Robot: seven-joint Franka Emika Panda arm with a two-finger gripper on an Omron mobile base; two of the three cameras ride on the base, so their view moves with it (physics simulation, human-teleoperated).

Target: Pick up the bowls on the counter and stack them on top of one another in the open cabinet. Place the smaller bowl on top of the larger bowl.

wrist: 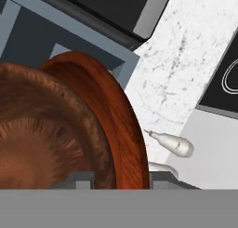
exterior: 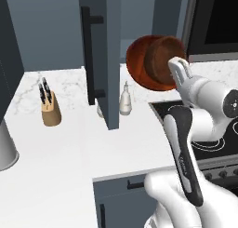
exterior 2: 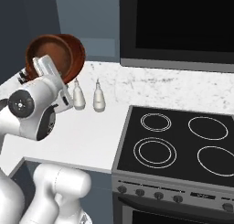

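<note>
My gripper [exterior: 173, 66] is raised above the counter [exterior: 56, 143], next to the open cabinet door [exterior: 108, 59] with its black bar handle. The gripper is shut on the walls of both bowls, which are nested and tipped on edge. The smaller dark brown bowl [exterior: 160, 59] sits inside the larger reddish-brown bowl [exterior: 136, 59]. From the right, the larger bowl [exterior 2: 78, 54] shows behind the smaller bowl [exterior 2: 50, 54], above the hand [exterior 2: 42, 65]. In the hand view one finger is inside the smaller bowl [wrist: 42, 129] and the other outside the larger bowl [wrist: 122, 115]. The cabinet's inside is hidden.
Two white bottles [exterior 2: 78, 97] [exterior 2: 98, 97] stand on the counter under the bowls. A knife block [exterior: 50, 108] is at the left and a grey cylinder [exterior: 4, 148] at the left edge. The black stovetop [exterior 2: 178, 141] lies to the right, under a dark microwave [exterior 2: 178, 26].
</note>
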